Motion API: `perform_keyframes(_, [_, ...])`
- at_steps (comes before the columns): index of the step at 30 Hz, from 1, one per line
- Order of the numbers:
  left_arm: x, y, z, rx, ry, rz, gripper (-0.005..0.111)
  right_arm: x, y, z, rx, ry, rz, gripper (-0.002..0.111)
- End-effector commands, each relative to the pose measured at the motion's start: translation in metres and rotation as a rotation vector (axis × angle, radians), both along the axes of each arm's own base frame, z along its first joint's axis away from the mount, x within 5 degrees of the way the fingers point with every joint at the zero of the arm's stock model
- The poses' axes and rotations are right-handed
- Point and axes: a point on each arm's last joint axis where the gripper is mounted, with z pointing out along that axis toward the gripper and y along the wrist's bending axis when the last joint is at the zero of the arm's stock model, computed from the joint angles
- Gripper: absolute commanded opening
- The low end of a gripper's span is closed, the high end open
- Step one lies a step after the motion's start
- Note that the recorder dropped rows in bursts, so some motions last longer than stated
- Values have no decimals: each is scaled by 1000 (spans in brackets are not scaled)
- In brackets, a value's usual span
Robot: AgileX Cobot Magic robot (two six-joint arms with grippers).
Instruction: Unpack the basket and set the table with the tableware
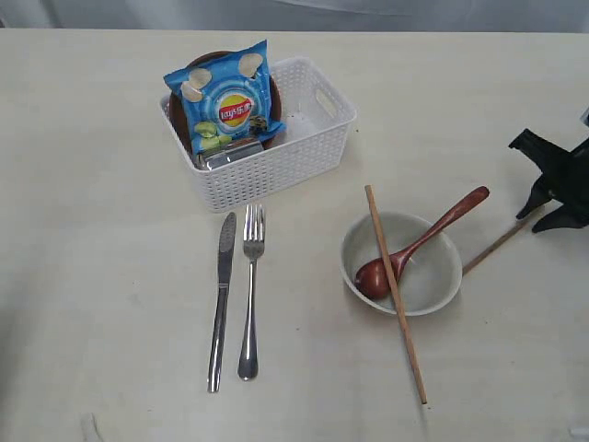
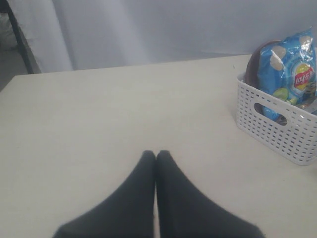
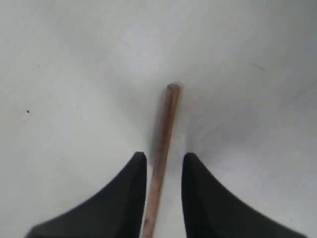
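The white basket (image 1: 304,152) (image 2: 270,126) stands at the back of the table (image 1: 101,239). It holds a dark brown plate (image 1: 272,92) (image 2: 258,62) and a steel cup (image 1: 230,154). A knife (image 1: 221,299) and fork (image 1: 250,285) lie side by side in front of it. To the right, the off-white bowl (image 1: 433,276) holds the wooden spoon (image 1: 419,244), and one chopstick (image 1: 398,299) lies across its rim. The second chopstick (image 1: 497,244) (image 3: 170,114) lies on the table between the open fingers of my right gripper (image 1: 532,219) (image 3: 164,156), not clamped. My left gripper (image 2: 156,153) is shut and empty above bare table, out of the exterior view.
A blue chips bag (image 1: 225,101) (image 2: 292,74) leans in the basket in front of the plate and above the cup. A grey curtain (image 2: 173,29) hangs behind the table's far edge.
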Motion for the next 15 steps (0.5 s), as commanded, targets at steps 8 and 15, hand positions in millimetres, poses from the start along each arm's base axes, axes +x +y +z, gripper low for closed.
perform_keyframes(8, [0,0,0,1,-9,2,0,2,-2,-23,-13,35,43,15])
perform_keyframes(15, [0,0,0,1,-9,2,0,-2,-4,-22,-41,57,164,-1])
